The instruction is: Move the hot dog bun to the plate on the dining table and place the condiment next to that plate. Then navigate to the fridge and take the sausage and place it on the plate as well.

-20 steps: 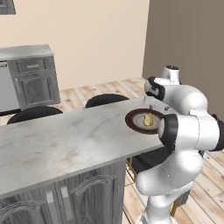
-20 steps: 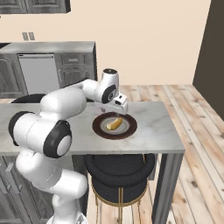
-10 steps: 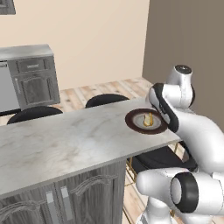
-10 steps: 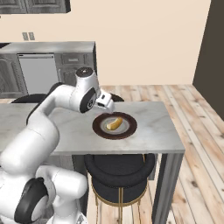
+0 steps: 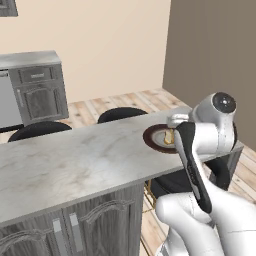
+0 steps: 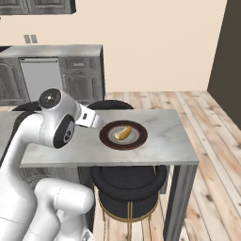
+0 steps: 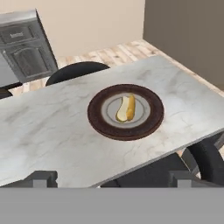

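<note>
The hot dog bun (image 7: 126, 109) lies on the cream centre of the plate (image 7: 98, 121), which sits on the dining table (image 7: 52, 135) toward its end, nearer the edge that faces the robot than the far edge. Nothing else rests on the marble top around the plate. The gripper (image 7: 113, 178) hangs back from the plate, above the near edge of the table, released and spread wide with nothing between its fingers (image 7: 43, 179); both tips stand well apart at the bottom of the hand view. In the right base view the hand is partly covered by the arm's big white joint, so the jaws themselves are hard to make out there. In the left base view the arm's dark-banded link stands in front of the plate, leaving its left part and most of the bun showing. A black round stool is tucked under the table on the near side, and two more (image 5: 123, 114) stand along the far edge, partly hidden by the tabletop. Beyond them, against the beige wall, stands a grey panelled cabinet (image 5: 37, 90) with a metal top, cut off at the left of the left base view.
</note>
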Controlling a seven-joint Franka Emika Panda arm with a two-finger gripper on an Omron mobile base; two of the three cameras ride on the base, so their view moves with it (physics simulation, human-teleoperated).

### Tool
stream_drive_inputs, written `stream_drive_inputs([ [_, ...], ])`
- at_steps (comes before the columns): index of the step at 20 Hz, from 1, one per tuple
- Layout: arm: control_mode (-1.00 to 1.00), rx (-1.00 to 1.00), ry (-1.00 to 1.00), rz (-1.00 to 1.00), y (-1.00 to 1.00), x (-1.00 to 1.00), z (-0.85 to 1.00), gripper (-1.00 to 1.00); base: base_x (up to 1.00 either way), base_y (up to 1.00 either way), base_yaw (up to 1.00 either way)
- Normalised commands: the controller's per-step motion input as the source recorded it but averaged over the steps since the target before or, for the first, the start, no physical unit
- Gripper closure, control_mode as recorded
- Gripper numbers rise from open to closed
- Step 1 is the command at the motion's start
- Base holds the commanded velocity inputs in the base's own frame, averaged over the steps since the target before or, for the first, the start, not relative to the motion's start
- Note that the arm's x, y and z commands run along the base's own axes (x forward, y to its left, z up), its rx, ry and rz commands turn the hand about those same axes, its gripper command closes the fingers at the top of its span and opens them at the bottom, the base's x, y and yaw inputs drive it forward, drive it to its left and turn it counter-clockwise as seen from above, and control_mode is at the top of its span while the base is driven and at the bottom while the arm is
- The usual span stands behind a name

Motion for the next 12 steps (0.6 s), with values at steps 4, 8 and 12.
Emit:
stream_drive_inputs([
  [4,-1.0,0.0,-0.33,0.0,0.16,-0.79,0.15,-1.0,0.0,0.0,0.0],
  [8,-1.0,-0.01,-0.28,0.0,0.05,-0.52,0.0,-1.0,0.0,0.0,0.0],
  [12,-1.0,-0.02,-0.04,0.01,0.04,-0.13,-0.01,-1.0,0.0,0.0,0.0],
])
